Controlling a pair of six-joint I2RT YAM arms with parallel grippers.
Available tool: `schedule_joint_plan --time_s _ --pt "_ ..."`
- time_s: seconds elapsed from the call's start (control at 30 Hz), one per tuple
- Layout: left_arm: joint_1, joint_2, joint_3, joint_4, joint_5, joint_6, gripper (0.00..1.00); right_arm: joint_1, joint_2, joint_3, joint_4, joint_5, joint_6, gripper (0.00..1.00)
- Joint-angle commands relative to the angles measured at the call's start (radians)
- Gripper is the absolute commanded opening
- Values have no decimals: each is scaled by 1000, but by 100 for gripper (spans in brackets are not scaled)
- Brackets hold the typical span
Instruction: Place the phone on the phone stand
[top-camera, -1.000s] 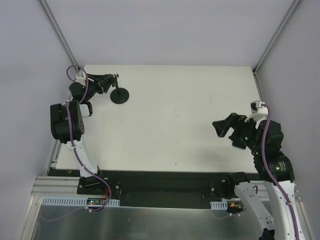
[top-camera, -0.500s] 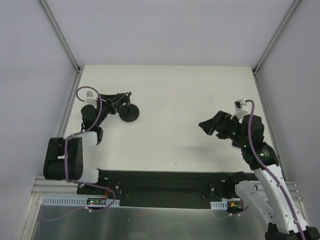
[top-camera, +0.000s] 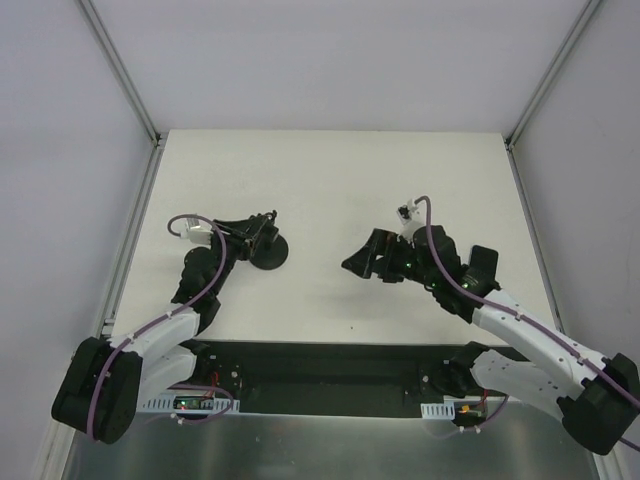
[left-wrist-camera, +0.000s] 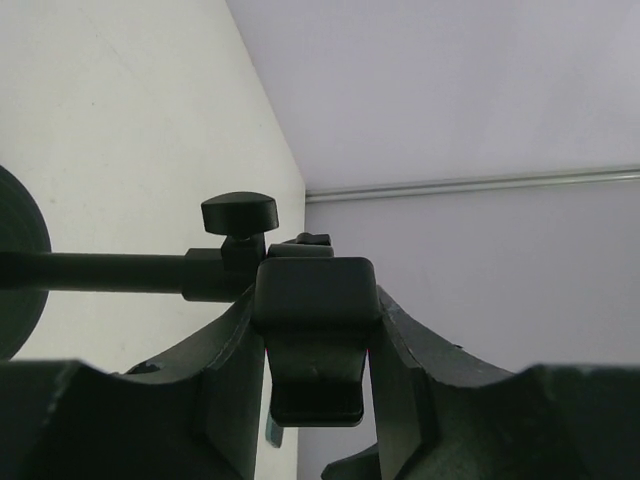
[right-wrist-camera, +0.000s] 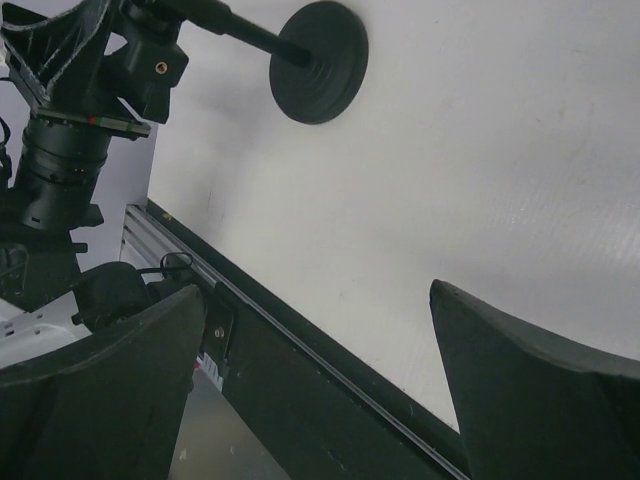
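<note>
Left gripper is clamped on the cradle end of the phone stand, which is left of centre on the table; can't tell if the disc touches the top. Right gripper is spread wide w/ nothing btwn the fingers, right of the stand and apart from it. Phone lies flat near the table's right edge. Stand prob. rigid, light, base-heavy: neck/cradle is a fair grip. Phone likely stiff, slick, scratch-prone: pinch across long edges, not faces.
</note>
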Motion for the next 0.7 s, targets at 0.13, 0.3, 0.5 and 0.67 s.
schedule_joint_plan --time_s 0.13,0.3,0.5,0.67 --pt "4 -67 11 -3 165 -4 85 128 149 72 267 41 76 96" --pt "18 -323 141 -648 196 281 99 141 296 158 391 -11 152 96" --pt "72 -558 325 -1072 168 589 99 174 495 271 532 -35 214 96" --pt "72 -505 559 -1204 208 768 99 236 696 340 760 -28 361 96"
